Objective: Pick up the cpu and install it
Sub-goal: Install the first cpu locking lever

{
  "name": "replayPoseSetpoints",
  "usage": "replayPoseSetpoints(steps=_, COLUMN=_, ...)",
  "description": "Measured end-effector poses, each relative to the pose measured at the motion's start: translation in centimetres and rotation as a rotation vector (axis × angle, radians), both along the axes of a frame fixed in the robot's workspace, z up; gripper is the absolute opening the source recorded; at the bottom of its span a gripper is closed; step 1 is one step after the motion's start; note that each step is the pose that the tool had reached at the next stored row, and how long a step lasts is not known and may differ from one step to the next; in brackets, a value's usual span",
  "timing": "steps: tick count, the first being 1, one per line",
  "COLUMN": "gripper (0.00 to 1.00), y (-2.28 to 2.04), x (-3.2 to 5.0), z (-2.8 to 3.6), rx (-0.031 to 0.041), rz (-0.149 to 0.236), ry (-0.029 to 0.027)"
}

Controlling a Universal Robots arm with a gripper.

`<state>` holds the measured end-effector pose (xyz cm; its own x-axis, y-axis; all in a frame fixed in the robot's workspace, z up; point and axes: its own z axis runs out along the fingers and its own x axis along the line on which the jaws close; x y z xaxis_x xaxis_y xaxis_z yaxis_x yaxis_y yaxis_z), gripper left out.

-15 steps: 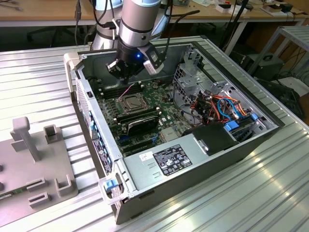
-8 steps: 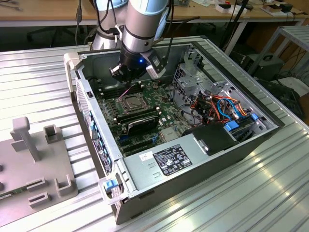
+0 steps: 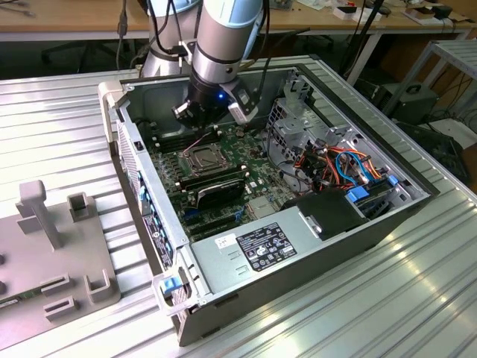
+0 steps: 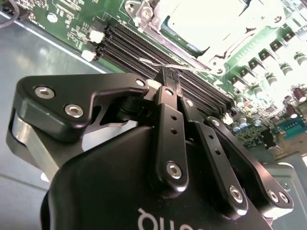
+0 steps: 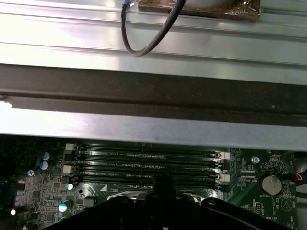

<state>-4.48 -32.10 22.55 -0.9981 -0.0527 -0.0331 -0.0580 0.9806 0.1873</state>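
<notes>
Exterior view, left to right: grey fixture (image 3: pixel 52 246) on the table, clear of the work; open computer case (image 3: pixel 417 195) lying on its side so I can reach the board from above. Gripper (image 4: pixel 169 79) hangs over the memory slots (image 4: pixel 158 52), on the far side of the socket (image 3: pixel 203 156). Claw fingers drawn together, nothing between them that I can see. CPU (image 4: pixel 211 19): I take it for the pale flat metal square lying inside the socket frame, glare-bright, apparently level; whether fully seated, I cannot tell
</notes>
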Motion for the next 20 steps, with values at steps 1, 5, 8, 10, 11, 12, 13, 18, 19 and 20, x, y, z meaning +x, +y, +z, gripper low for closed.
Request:
replayPoseSetpoints(steps=1, gripper=0.11, y=0.0, x=0.04, z=-0.03, rx=-0.0001, rz=0.0, ry=0.0)
replayPoseSetpoints(steps=5, gripper=0.11, y=0.0, x=0.06, z=-0.15, rx=0.0002, rz=0.0, ry=-0.0003)
replayPoseSetpoints(steps=8, gripper=0.11, y=0.0, x=0.05, z=-0.43, rx=-0.0001, rz=0.0, ry=0.0)
replayPoseSetpoints(steps=10, gripper=0.11, y=-0.01, x=0.06, z=-0.63, rx=-0.0001, rz=0.0, ry=0.0)
replayPoseSetpoints(steps=11, gripper=0.11, y=-0.01, x=0.06, z=-0.7, rx=-0.0001, rz=0.0, ry=0.0)
replayPoseSetpoints(steps=12, gripper=0.11, y=-0.02, x=0.07, z=-0.86, rx=-0.0001, rz=0.0, ry=0.0)
replayPoseSetpoints(steps=13, gripper=0.11, y=-0.03, x=0.1, z=-0.99, rx=-0.0001, rz=0.0, ry=0.0001)
replayPoseSetpoints(steps=18, gripper=0.11, y=-0.03, x=0.14, z=-1.14, rx=-0.0003, rz=0.0, ry=0.0001)
replayPoseSetpoints(steps=19, gripper=0.11, y=-0.03, x=0.15, z=-1.15, rx=-0.0001, rz=0.0, ry=0.0)
replayPoseSetpoints(steps=20, gripper=0.11, y=-0.03, x=0.15, z=-1.16, rx=0.0, rz=0.0, ry=0.0)
